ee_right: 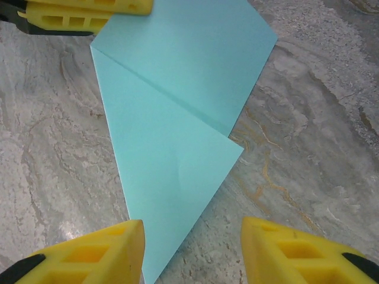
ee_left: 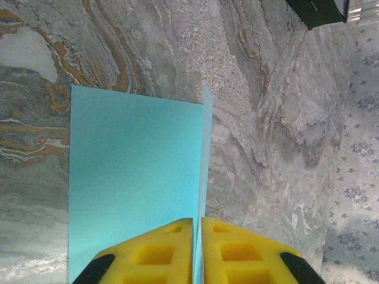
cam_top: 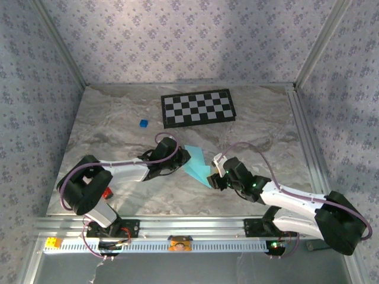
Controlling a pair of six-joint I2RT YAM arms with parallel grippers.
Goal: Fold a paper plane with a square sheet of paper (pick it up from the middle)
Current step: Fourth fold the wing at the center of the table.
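Square sheet of paper, partly folded, lay on the desk. Left hand apparently pinched its corner; right hand stood spread around the tip. Anchoring firmly would likely keep the crease straight.

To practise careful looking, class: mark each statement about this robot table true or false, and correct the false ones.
1. The paper lies between the two grippers. True.
2. The left gripper pinches the paper's edge. True.
3. The right gripper is shut. False: its fingers stand apart, near the paper's pointed tip.
4. The checkerboard lies under the paper. False: it lies apart, farther back on the table.
5. The small blue cube sits on the checkerboard. False: it sits on the table beside it.
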